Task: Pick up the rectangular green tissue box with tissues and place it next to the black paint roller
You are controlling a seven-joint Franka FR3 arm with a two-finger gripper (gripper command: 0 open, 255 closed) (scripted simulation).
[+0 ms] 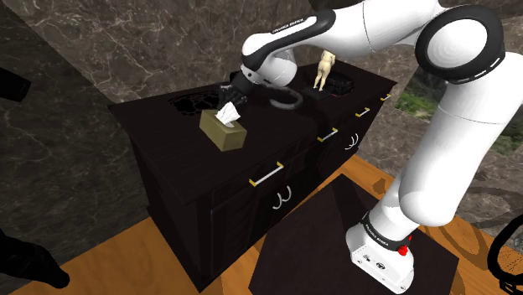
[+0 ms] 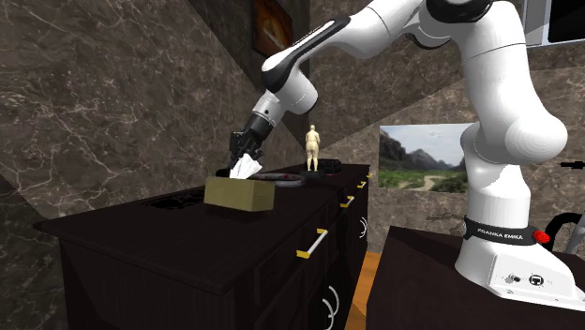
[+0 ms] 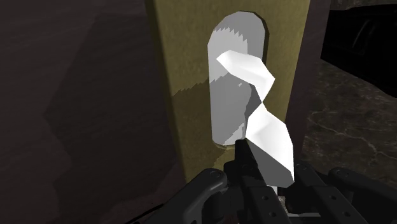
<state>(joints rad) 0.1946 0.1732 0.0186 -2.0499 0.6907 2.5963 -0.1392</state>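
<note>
An olive-green tissue box [image 1: 223,134] stands on the dark dresser top [image 1: 159,138], with a white tissue [image 1: 228,115] sticking out of its slot. My black gripper [image 1: 230,94] hangs just above that tissue, tilted down onto it. From the second exterior view the gripper [image 2: 242,150] meets the tissue [image 2: 244,169] over the box [image 2: 239,194]. In the wrist view the gripper [image 3: 252,159] is right against the twisted tissue [image 3: 267,137], above the box's oval slot [image 3: 228,95]. A dark curved object, likely the black paint roller [image 1: 292,101], lies behind the box.
A tan figurine [image 1: 324,69] stands on a black base [image 1: 339,85] at the dresser's far end. The dresser front [image 1: 251,201] has drawers with gold handles. My stand [image 1: 335,243] sits close beside it on a wooden floor. Marble walls close in behind.
</note>
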